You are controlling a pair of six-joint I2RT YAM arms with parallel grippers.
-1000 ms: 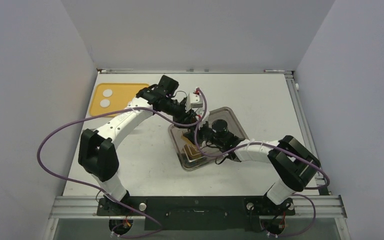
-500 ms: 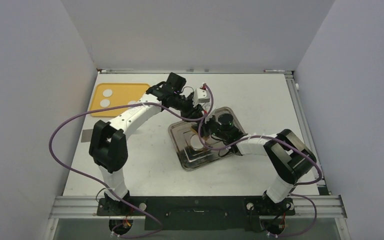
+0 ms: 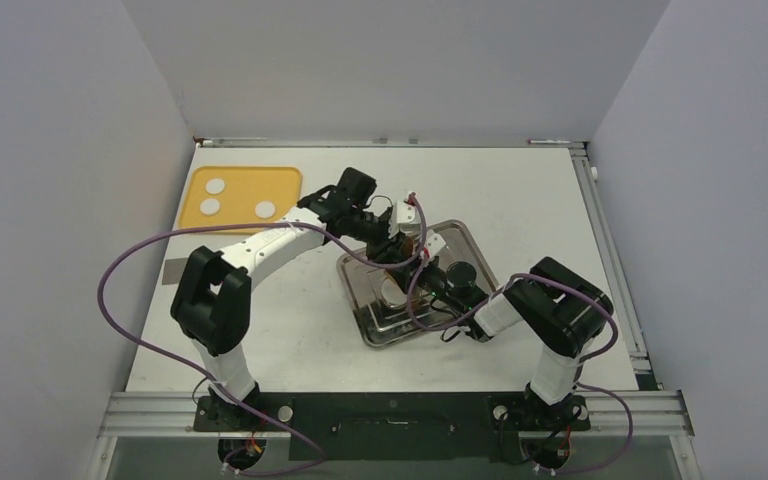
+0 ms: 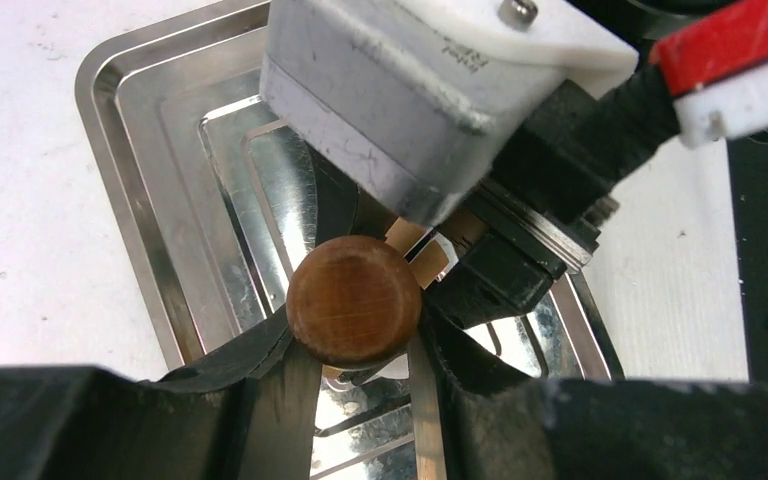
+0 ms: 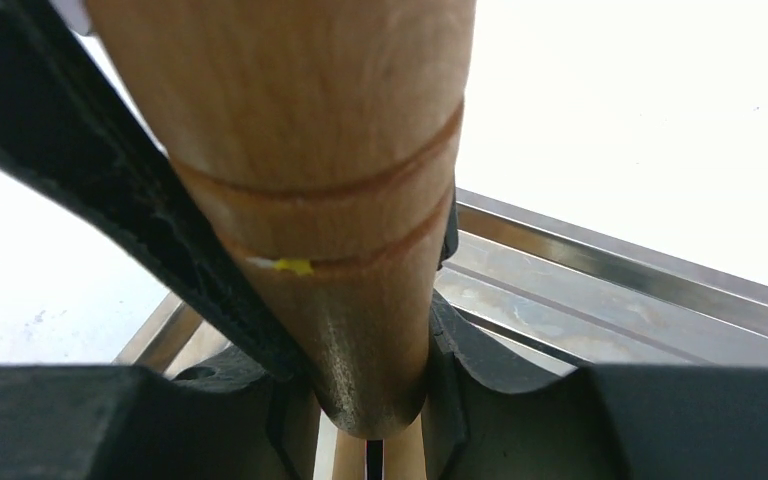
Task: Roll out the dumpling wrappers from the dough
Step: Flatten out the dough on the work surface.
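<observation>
White arms [image 3: 270,240], black joints [image 3: 210,300], purple cables [image 3: 101,295]

The white table [image 3: 290,340] is carrying a yellow board [image 3: 245,190] lying toward ten o'clock and a steel tray [image 3: 362,300] sitting near centre. A small grey patch [image 3: 167,270] is lying at nine o'clock.

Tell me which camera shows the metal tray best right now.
Top external: most of the metal tray shows in outline, arms crossing its middle. Left wrist shows one rim and the stepped floor; right wrist only a strip of rim behind the rolling pin.
</observation>
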